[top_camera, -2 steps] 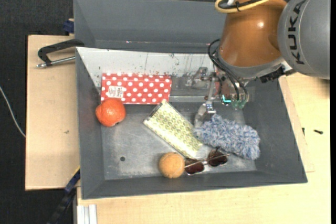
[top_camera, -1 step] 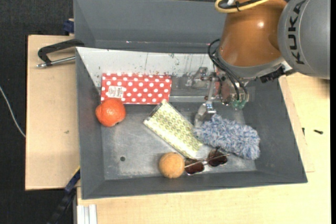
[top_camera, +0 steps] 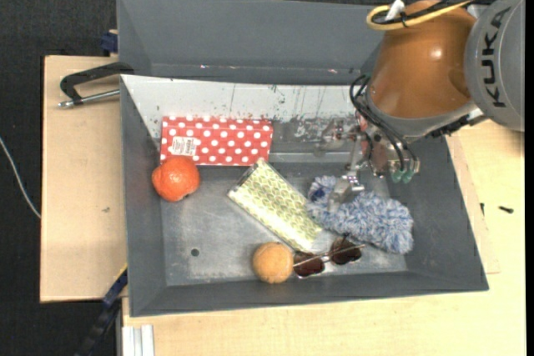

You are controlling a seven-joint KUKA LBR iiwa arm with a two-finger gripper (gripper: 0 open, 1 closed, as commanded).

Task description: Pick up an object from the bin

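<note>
My gripper (top_camera: 352, 182) hangs over the right half of the bin, its fingertips down at the upper left edge of a fluffy blue-white knitted thing (top_camera: 367, 219). Whether the tips touch or hold the wool cannot be made out. A green patterned flat packet (top_camera: 275, 204) lies slanted just left of the blue thing. A pair of sunglasses (top_camera: 327, 257) lies below it near the front wall.
A red box with white dots (top_camera: 217, 141) lies along the back left. An orange ball (top_camera: 176, 179) sits at the left wall, and a smaller tan ball (top_camera: 273, 263) at the front. The orange wrist cover looms over the bin's back right corner.
</note>
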